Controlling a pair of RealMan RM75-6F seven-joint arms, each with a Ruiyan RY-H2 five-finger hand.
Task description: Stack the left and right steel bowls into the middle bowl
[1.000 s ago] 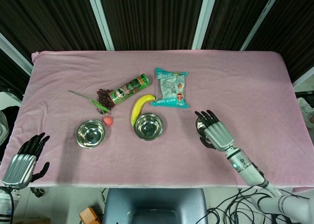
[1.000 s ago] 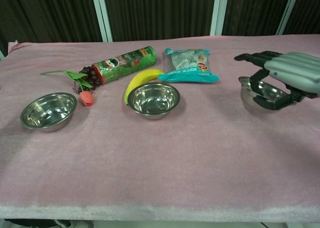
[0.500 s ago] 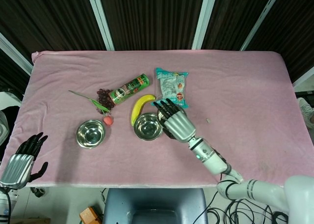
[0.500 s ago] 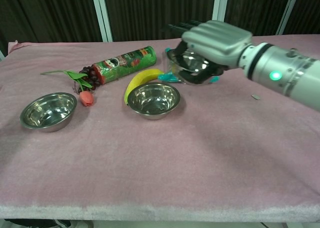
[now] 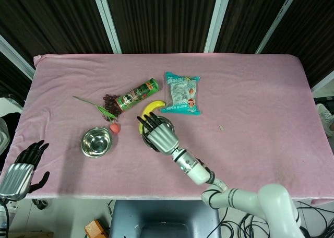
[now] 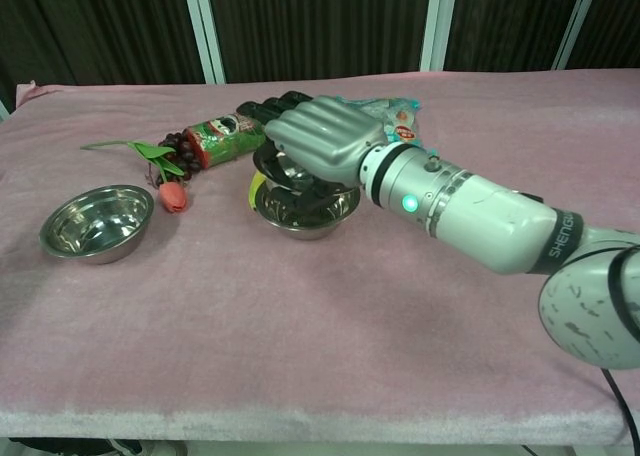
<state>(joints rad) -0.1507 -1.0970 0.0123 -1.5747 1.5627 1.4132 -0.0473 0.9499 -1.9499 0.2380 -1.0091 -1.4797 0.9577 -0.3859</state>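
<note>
Right hand [image 6: 318, 141]: palm down over the table's centre, fingers wrapped around the right steel bowl [image 6: 290, 172] — it grips that bowl directly above the middle bowl [image 6: 305, 208]; the head view shows the same hand [image 5: 159, 134] covering both.
Right steel bowl: under the palm, its rim just over the middle bowl's rim; whether it already rests inside cannot be told.
Middle bowl: on the pink cloth [image 6: 330, 346] at the centre, mostly hidden beneath the hand.
Left steel bowl [image 5: 96, 142]: upright on the cloth at 9 o'clock from the middle bowl, well apart from it; also seen in the chest view [image 6: 97, 222].
Left hand [image 5: 23, 167]: at the table's near left corner, off the cloth — fingers spread, holding nothing.
Banana [image 5: 152, 108]: at 12 o'clock from the middle bowl, touching its rim.
Green chip can [image 5: 136, 94]: lying on its side at 11 o'clock from the middle bowl.
Teal snack packet [image 5: 182, 93]: flat at 1 o'clock from the middle bowl.
Dark grapes [image 5: 109, 99]: at the can's left end, beside a green sprig [image 5: 96, 106].
Red tulip flower [image 5: 115, 128]: between the left steel bowl and the can.
</note>
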